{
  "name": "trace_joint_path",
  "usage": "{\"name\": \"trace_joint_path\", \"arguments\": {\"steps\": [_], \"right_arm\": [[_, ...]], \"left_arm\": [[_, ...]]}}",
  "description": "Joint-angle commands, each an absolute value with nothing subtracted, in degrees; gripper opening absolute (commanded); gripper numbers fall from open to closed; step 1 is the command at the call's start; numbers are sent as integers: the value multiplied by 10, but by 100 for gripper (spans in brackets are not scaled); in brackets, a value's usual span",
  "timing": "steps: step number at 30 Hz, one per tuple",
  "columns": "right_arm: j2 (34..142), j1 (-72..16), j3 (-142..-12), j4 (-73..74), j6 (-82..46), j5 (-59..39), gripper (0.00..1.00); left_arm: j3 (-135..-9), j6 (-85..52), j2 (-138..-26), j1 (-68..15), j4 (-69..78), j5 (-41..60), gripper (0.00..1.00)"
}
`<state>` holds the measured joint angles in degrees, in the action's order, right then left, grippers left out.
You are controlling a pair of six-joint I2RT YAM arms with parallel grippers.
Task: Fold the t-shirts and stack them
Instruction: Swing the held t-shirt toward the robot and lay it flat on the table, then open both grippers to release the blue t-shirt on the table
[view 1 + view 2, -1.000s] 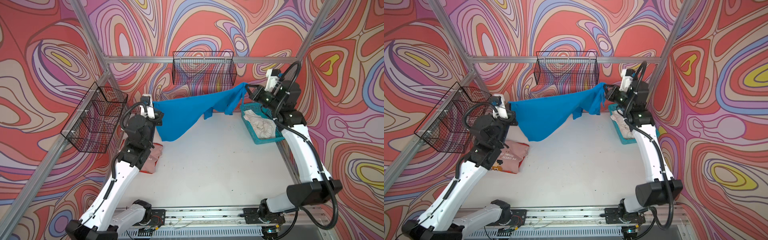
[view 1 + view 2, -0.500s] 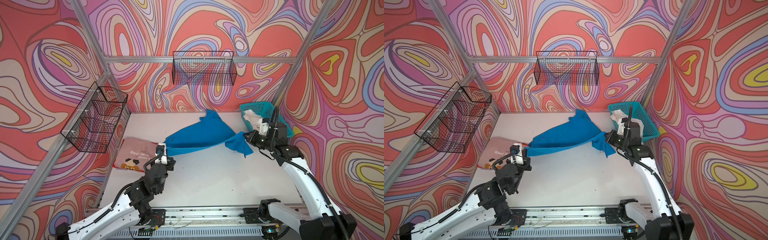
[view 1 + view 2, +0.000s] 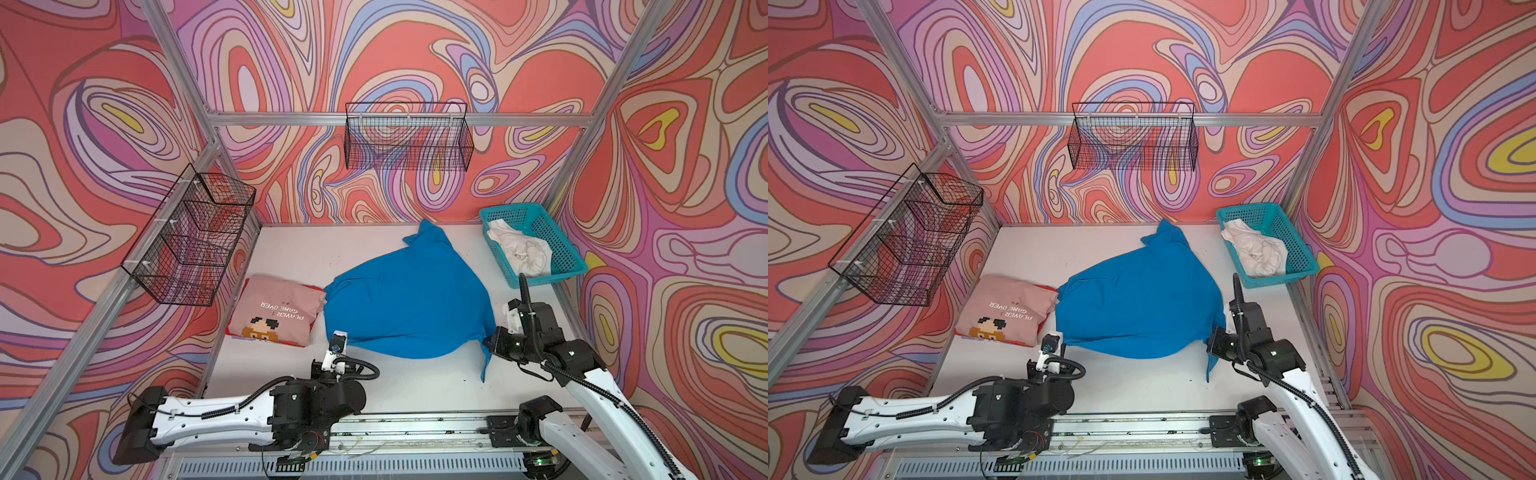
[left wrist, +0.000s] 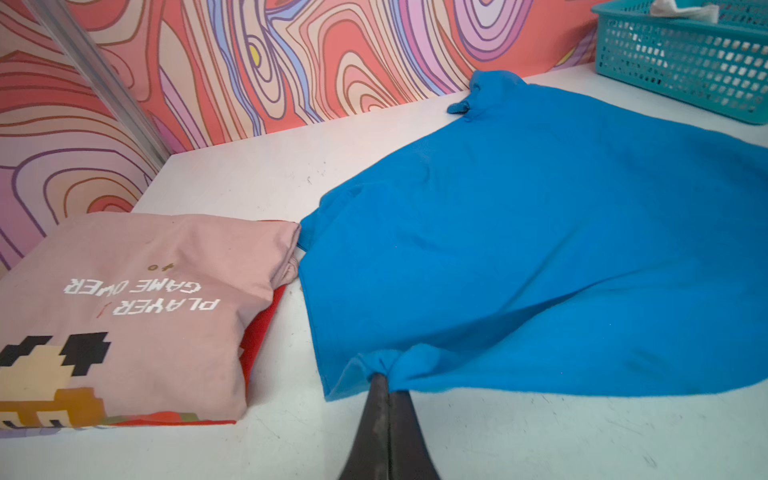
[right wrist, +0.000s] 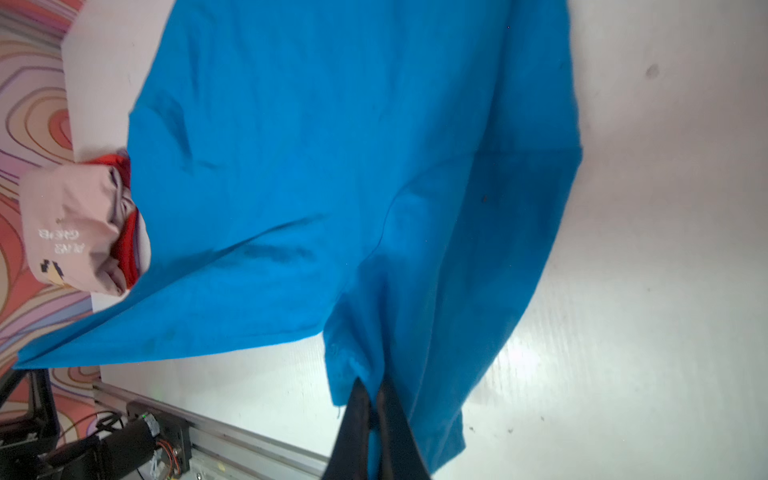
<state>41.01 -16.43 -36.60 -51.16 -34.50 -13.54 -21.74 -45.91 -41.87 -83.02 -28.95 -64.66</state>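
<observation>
Just beside the folded pale pink lettered t-shirt (image 3: 276,309), on the white surface (image 3: 415,386), the plain bright blue cloth t-shirt (image 3: 409,299) lies spread but wrinkled. The left tool (image 4: 381,377) pinches its corner nearest the pink one, and the right tool (image 5: 372,385) pinches the corner farthest from it. The cloth looks light, soft and limp, so corners seem the best holds.

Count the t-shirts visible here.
3: blue t-shirt spread centrally, pink t-shirt folded left of it, off-white t-shirt crumpled in the teal basket. A red cloth beneath the pink may be a fourth.
</observation>
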Motion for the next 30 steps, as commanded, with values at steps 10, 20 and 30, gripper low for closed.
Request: {"name": "trace_joint_path", "arguments": {"steps": [10,20,30], "right_arm": [[357,-209,-291,-562,-392,-90,0],[356,-215,-297,-578,-373,-96,5],[390,-260,-326,-553,-381,-83,37]], "left_arm": [[-364,-961,-584,-963,-684,-733,19],[-432,-1300,-664,-987,-980,-765,37],[-436,-1093,-530,-968,-880,-798,51]]}}
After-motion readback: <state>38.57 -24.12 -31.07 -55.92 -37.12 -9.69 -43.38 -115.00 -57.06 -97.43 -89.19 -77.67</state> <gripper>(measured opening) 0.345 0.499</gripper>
